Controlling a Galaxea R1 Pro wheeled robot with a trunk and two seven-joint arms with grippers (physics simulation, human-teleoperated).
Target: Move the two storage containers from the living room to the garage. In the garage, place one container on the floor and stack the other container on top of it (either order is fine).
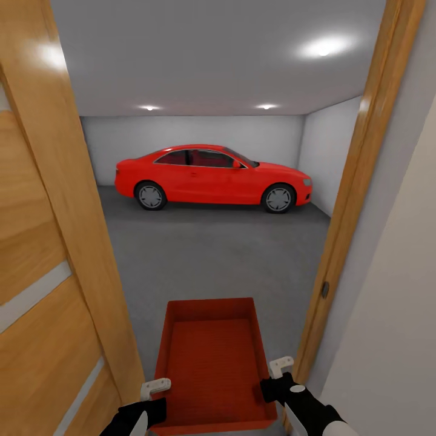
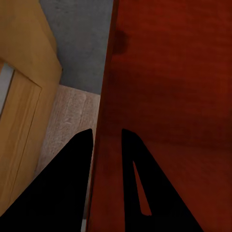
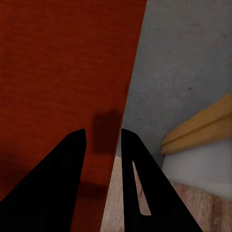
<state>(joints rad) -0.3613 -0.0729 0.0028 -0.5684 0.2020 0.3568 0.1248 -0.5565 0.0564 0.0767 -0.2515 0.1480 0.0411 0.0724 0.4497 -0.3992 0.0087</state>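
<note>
While the red-orange storage container [image 1: 213, 363] sits empty in the doorway, left tool [image 1: 156, 387] and right tool [image 1: 280, 368] each pinch a side wall. Wooden door frame [image 1: 357, 194] flanks it; grey garage floor [image 1: 218, 254] and red car [image 1: 212, 177] beyond.

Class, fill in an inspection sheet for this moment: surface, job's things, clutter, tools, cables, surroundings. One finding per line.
Surface: grey concrete floor past the doorway; wood planks under the robot.
Job's things: one red bin, empty, carried between both tools at the threshold.
Clutter: nothing seen.
Tools: left tool straddles the bin's left wall; right tool straddles its right wall; each has one finger inside, one outside.
Cables: nothing seen.
Surroundings: red car at the far wall, wooden door open at left, door frame at right, ceiling spotlights lit.
</note>
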